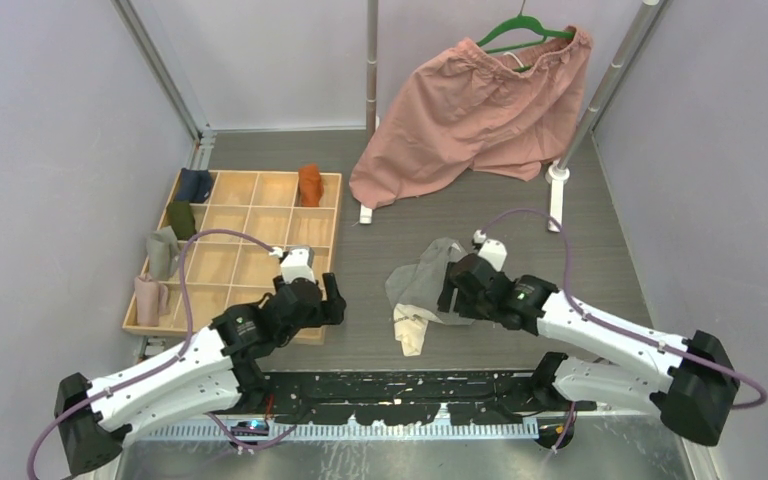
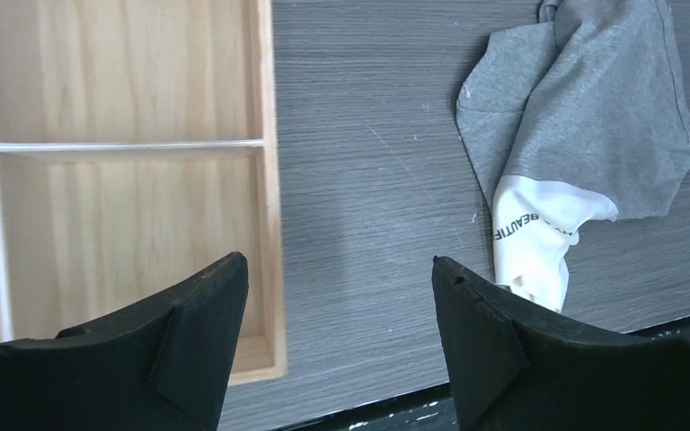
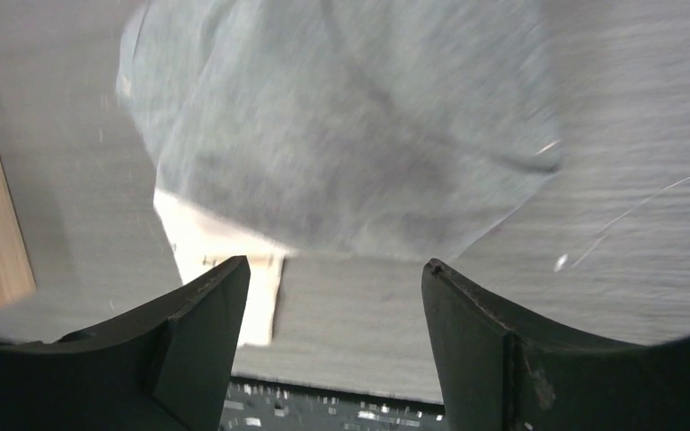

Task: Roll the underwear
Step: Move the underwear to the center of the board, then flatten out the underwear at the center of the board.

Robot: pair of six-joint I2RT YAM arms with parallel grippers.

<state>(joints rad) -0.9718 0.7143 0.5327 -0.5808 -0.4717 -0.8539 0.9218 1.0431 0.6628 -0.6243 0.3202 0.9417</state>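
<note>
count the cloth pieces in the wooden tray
5 in the tray: navy piece, dark green piece, grey piece and pink piece down the left column, rust-orange piece in the far row. The left gripper covers its near corner; more may hide.

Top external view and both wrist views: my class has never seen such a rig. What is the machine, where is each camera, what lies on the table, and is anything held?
Two robot arms are bolted at the near edge of a grey table, each ending in a two-finger gripper. The top view looks down from above and behind them; each wrist view looks past that arm's own fingers. On it lies crumpled grey underwear with a cream waistband. Left of it, a wooden compartment tray holds rust-orange underwear and other small cloths. Pink shorts hang on a green hanger at the back. The left gripper and right gripper are both open, holding nothing.
</note>
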